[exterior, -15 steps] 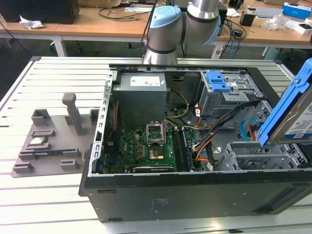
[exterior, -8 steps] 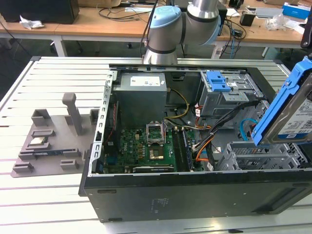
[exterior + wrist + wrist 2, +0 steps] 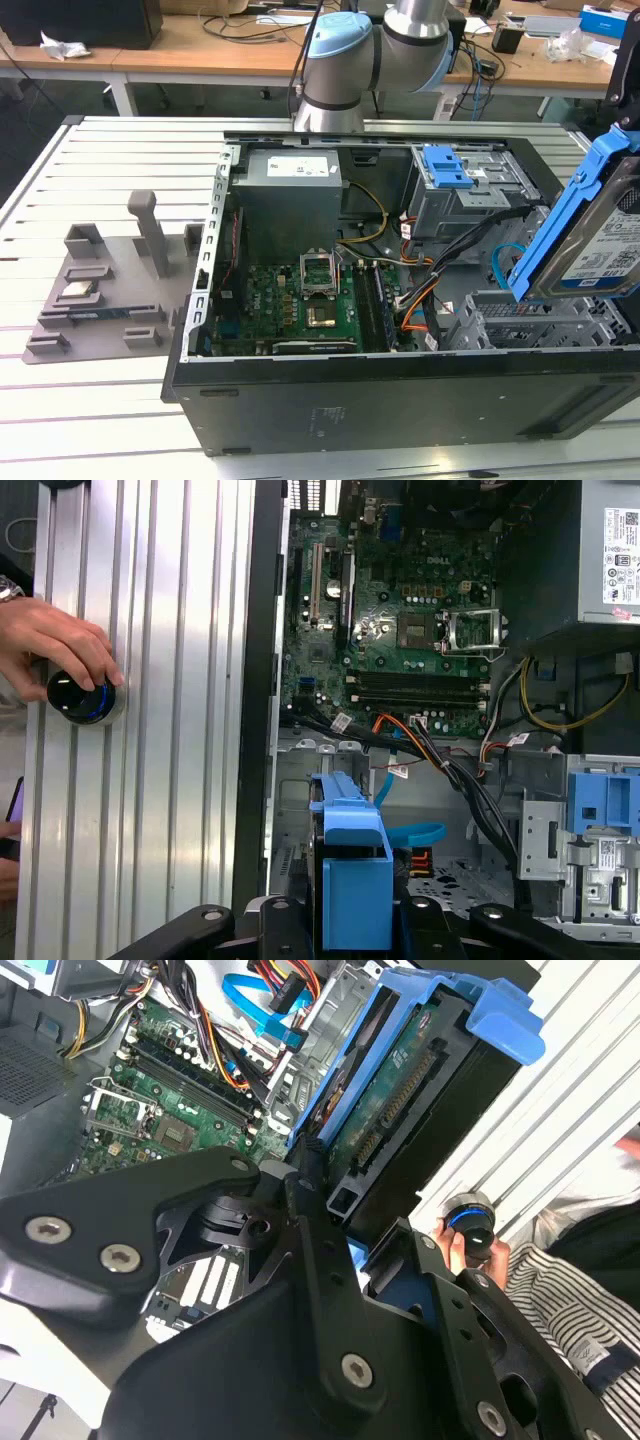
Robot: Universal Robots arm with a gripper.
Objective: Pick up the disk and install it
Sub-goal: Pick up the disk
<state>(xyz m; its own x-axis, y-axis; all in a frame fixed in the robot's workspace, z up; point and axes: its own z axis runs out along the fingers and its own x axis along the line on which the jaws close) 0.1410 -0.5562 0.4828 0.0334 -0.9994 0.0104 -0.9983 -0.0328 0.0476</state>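
One disk [image 3: 600, 245], silver hard drive with white-and-blue label in a bright blue bracket, held tilted in the air at the exterior view's right edge, above the open PC case [image 3: 400, 400] and over the grey metal bay area [image 3: 540, 320] at the case's near corner; not seated in any slot. In the second wrist view the disk [image 3: 400, 1110] shows its green circuit-board underside and blue bracket, black gripper [image 3: 335, 1195] clamped on its end, jaws closed against it. In the first wrist view the blue bracket end of the disk [image 3: 352, 880] sits between the black gripper links, straight above the empty drive bay floor. One arm [image 3: 345, 60], light blue and silver joints, stands behind the case. Inside the case: one green motherboard [image 3: 300, 305] with one open CPU socket [image 3: 322, 318], one grey power supply [image 3: 290, 195], one drive cage with one blue latch [image 3: 447, 168], one bundle of orange, black and blue cables [image 3: 430, 290]. To the exterior view's left, on the slatted metal table [image 3: 110, 160], one grey fixture tray [image 3: 110, 290] carrying one small square silver chip [image 3: 77, 292]. In the first wrist view one hand [image 3: 50, 640] rests on one black round knob with blue ring [image 3: 78, 695] on the table; the second wrist view shows the knob [image 3: 470, 1222] with fingers on it and a striped sleeve [image 3: 570, 1310] beside
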